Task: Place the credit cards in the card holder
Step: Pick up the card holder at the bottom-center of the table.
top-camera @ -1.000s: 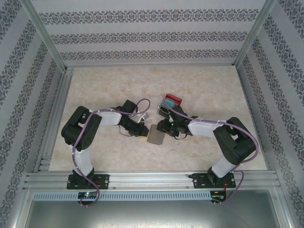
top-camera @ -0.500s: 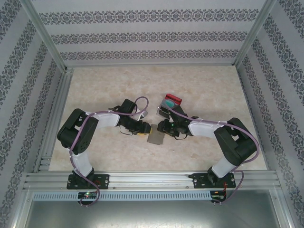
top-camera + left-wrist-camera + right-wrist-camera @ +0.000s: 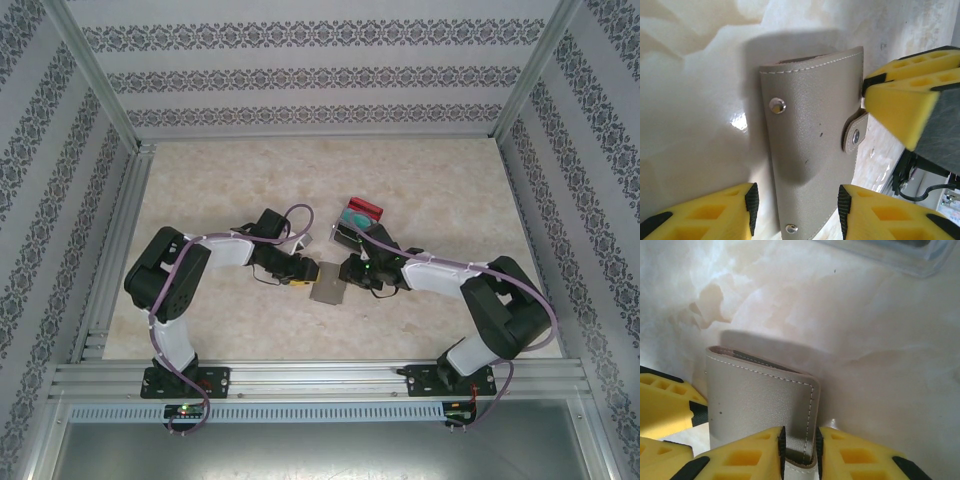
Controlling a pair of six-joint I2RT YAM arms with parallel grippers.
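The grey card holder (image 3: 328,288) lies folded shut on the table between my two grippers. In the left wrist view the card holder (image 3: 812,145) shows its snaps and clasp tab, and my left gripper (image 3: 795,210) stands open astride its near end, pads apart from it. My right gripper (image 3: 800,447) is shut on the card holder's (image 3: 760,400) stitched edge near one corner. In the top view the left gripper (image 3: 308,270) and right gripper (image 3: 346,272) face each other over the holder. The red and teal credit cards (image 3: 360,213) sit stacked behind the right gripper.
A clear plastic case (image 3: 900,252) lies just beyond the holder, near the card stack. The right gripper's yellow fingers (image 3: 905,110) crowd the holder's far side in the left wrist view. Metal rails (image 3: 320,378) run along the near edge.
The right gripper has narrowed onto the holder's edge and its arm has shifted a little. The left gripper has opened, and the left arm has shifted slightly.
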